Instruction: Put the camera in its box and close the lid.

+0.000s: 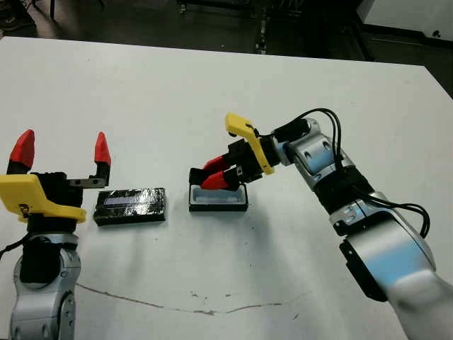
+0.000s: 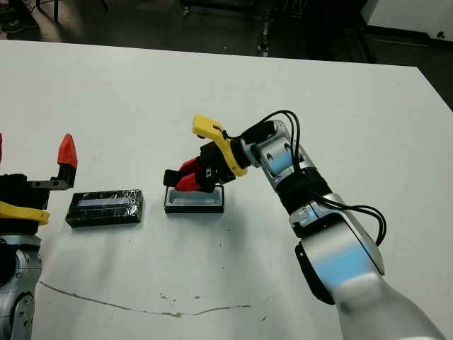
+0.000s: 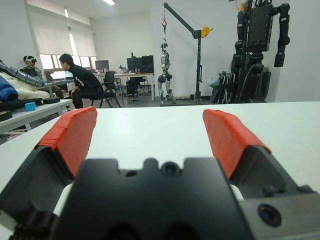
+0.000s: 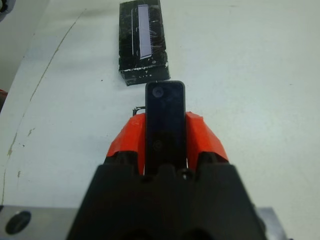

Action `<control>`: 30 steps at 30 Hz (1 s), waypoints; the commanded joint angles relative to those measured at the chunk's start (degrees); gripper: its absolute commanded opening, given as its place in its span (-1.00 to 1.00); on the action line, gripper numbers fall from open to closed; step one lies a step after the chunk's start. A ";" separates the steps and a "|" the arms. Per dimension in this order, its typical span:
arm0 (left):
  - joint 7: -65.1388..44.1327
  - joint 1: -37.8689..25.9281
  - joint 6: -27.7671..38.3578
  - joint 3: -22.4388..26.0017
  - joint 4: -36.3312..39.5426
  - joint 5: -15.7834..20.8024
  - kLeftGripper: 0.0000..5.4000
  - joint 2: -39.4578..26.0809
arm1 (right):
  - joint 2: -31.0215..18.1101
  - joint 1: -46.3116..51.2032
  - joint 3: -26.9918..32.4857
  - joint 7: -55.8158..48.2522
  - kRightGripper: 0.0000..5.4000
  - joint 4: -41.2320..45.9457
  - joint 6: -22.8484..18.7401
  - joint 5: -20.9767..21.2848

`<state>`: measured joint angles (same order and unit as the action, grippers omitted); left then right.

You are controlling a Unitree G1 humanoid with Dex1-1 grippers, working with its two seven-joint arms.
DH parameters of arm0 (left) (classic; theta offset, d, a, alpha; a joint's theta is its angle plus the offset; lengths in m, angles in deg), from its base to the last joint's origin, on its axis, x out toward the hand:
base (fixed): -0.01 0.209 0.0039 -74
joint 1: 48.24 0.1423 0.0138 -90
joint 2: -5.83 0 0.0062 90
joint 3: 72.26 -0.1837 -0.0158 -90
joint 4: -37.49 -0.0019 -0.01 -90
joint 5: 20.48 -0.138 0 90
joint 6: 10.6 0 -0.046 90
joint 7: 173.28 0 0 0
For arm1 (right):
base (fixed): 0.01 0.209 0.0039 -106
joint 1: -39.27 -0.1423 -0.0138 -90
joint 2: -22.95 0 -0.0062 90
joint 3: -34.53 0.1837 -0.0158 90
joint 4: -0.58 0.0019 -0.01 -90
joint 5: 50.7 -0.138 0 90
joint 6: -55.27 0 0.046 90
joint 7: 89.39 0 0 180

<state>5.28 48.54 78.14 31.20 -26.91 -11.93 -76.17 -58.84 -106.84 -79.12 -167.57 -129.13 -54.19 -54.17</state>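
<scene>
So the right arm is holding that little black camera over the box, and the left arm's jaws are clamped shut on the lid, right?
Not quite. The left gripper is open and holds nothing; the lid lies on the table beside it, as the left eye view shows. The rest stands: the right gripper grips the camera over the box.

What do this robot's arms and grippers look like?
Both arms have silver-grey shells with black joints. Each ends in a black gripper body with a yellow bracket and two red-tipped fingers: left gripper, right gripper. Black cables loop along the right arm.
</scene>
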 commanded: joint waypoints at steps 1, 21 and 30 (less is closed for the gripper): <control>0.07 0.64 0.14 0.11 -0.39 -0.34 1.00 0.30 | -0.36 0.38 -0.25 0.23 -0.38 0.18 0.53 1.00; 0.12 0.70 -0.16 0.19 -0.03 -0.60 1.00 0.21 | -0.51 1.39 -0.82 0.13 -0.38 1.44 0.83 2.39; -0.09 0.65 -0.01 0.32 -0.16 -0.33 1.00 0.08 | -0.81 2.57 -1.28 0.61 -0.38 1.65 2.66 3.32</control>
<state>5.24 48.56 78.22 31.21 -26.91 -12.12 -76.17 -58.85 -105.46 -80.13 -167.44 -127.87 -52.11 -51.57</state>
